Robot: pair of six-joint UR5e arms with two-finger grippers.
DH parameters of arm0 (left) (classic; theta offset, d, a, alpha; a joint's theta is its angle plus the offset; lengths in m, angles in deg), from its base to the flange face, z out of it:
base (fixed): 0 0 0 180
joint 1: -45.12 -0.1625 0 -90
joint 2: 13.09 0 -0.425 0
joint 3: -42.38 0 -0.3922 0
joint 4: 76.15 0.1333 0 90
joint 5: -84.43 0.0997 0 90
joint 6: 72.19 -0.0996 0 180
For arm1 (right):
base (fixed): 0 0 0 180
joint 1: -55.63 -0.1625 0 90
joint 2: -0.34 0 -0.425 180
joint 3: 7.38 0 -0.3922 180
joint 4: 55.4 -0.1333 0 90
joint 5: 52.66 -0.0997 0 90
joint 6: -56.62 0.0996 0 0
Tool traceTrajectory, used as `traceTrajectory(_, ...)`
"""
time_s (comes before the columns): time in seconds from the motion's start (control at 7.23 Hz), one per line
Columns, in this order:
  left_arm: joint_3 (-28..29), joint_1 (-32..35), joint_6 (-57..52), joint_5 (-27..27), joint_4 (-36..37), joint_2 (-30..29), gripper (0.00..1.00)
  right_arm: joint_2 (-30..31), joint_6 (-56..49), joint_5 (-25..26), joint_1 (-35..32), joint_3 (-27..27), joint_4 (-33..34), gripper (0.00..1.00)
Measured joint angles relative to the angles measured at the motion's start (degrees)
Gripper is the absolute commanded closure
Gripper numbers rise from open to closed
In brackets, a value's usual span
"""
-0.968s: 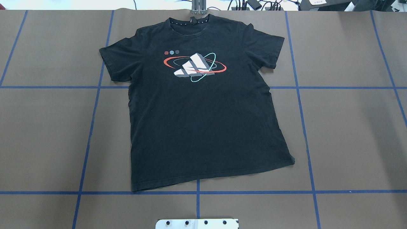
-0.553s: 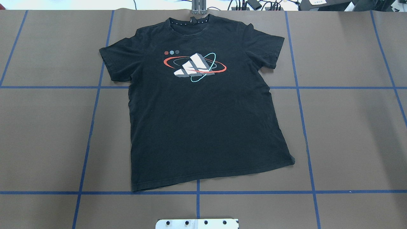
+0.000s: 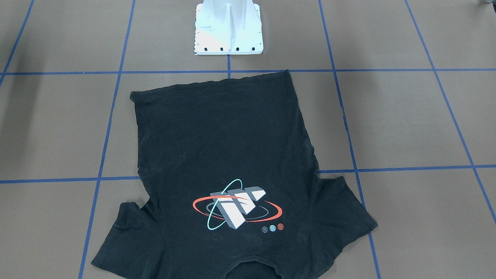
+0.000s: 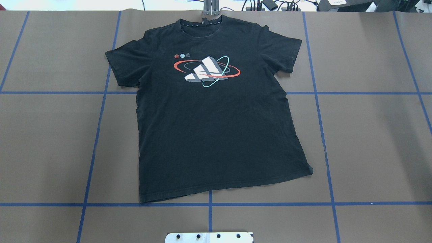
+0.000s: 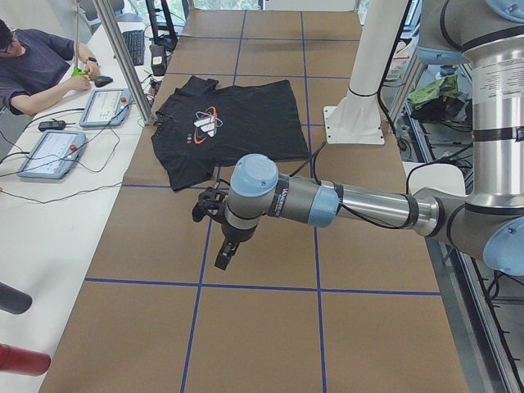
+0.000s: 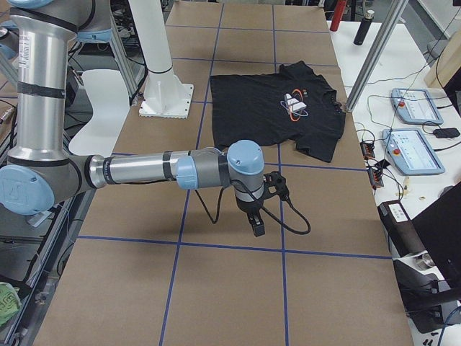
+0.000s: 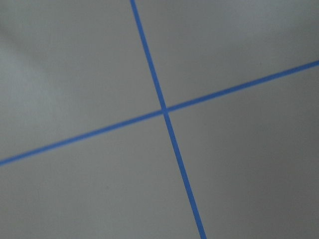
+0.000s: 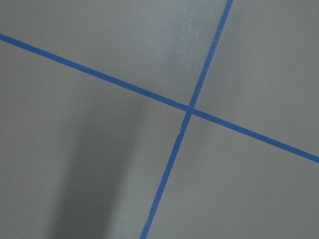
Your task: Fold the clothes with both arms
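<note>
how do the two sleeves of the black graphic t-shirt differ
The sleeve on the robot's left overlaps a blue tape line; the sleeve on the robot's right stops short of one. The left sleeve nearly reaches the crosswise line; the right sleeve ends farther from it. Both lie spread out.

Seen from overhead, the flat black T-shirt (image 4: 216, 135) occupies mid-counter (image 4: 371, 141), with bare surface wide at its 3 and 9 o'clock, a white bolted pedestal (image 4: 209, 237) near the hem at 6 o'clock, and a metal post (image 4: 211, 6) just beyond the collar at 12 o'clock.
</note>
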Motion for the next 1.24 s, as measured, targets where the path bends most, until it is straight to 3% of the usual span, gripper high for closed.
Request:
traceTrajectory(0.28, 1.2, -2.5, 0.15, -1.36, -4.93, -2.35, 0.0, -4.98, 0.66, -0.5, 2.85, -3.17, -0.38, 0.0)
traceTrajectory(0.69, 9.06, -7.83, 4.56, -4.3, -6.03, -12.51, 0.0, -13.67, 7.39, -0.6, 7.77, -6.74, -0.43, 0.0)
traceTrajectory(1.24, 16.65, -14.94, 18.27, -5.55, -12.57, -20.28, 0.0, -30.67, 20.78, -0.98, 12.58, -23.14, -3.55, 0.0)
